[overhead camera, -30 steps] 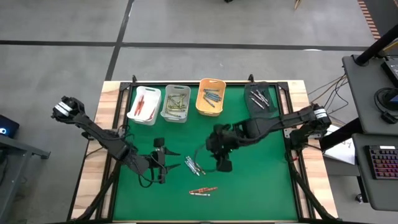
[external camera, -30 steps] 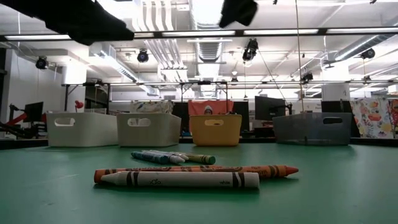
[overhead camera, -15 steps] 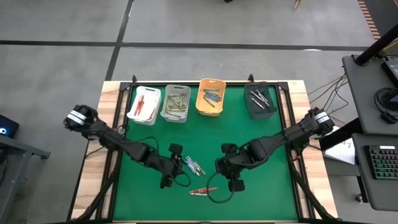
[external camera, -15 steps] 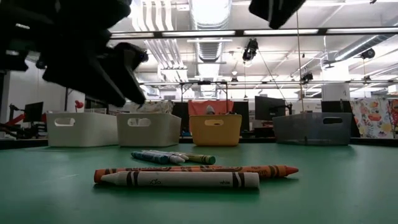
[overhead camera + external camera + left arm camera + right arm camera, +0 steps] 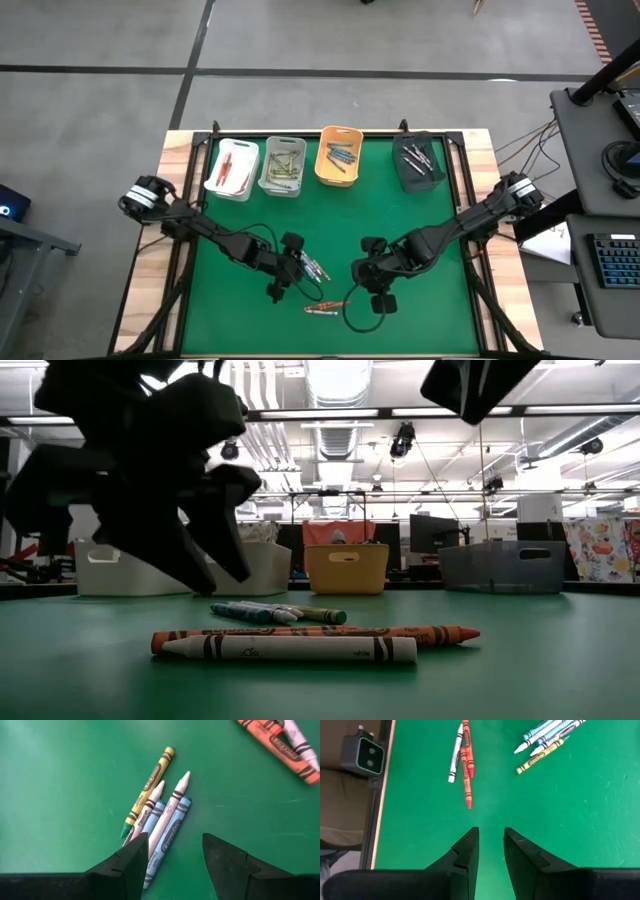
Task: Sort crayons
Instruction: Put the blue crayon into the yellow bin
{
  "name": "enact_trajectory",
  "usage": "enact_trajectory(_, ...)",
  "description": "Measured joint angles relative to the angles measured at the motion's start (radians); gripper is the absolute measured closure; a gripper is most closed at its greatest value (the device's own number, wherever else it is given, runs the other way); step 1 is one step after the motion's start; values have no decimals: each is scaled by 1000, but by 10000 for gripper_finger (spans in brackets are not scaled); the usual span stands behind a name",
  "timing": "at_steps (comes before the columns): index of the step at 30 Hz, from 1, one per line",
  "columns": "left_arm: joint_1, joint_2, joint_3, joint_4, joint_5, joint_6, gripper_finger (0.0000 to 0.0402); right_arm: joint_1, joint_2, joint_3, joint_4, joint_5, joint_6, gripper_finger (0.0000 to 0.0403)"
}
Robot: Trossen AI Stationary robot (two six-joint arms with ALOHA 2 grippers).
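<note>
- Left gripper (image 5: 172, 857) hangs low over the green table (image 5: 420, 230), directly above a cluster of loose crayons (image 5: 157, 817). Its jaws stand apart, holding nothing; the left wrist view shows the crayon ends lying in the gap between the two fingers.
- The cluster holds a yellow crayon (image 5: 148, 786), two white crayons (image 5: 170, 814) and pale blue ones, lying side by side and touching.
- Right gripper (image 5: 491, 852) hangs over bare table near the front edge, beside the left one. Its jaws are slightly apart and empty.
- A second group lies apart from the cluster, closer to the front edge: orange-red crayons (image 5: 465, 765) with a white crayon (image 5: 455, 753) alongside. The low view shows the white one (image 5: 290, 649) in front of an orange one (image 5: 330, 632), the two touching.
- Four bins stand in a row along the far edge: white bin (image 5: 213, 172), grey bin (image 5: 301, 156), orange bin (image 5: 356, 138) and black bin (image 5: 400, 155). Each holds sorted crayons.
</note>
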Motion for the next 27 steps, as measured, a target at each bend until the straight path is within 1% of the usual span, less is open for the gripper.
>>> enact_trajectory(2,8,6,-3,-1,16,0,232,0,0,-9,7,1,6,321)
enact_trajectory(7,11,7,-6,-19,16,6,232,0,0,-32,33,1,7,317)
enact_trajectory(14,24,7,-34,-23,16,6,232,-1,0,-36,45,1,6,326)
enact_trajectory(20,24,6,-52,-10,16,-14,232,-1,0,-36,47,51,5,325)
enact_trajectory(27,24,5,-57,-11,36,-37,233,-1,0,-36,49,53,17,322)
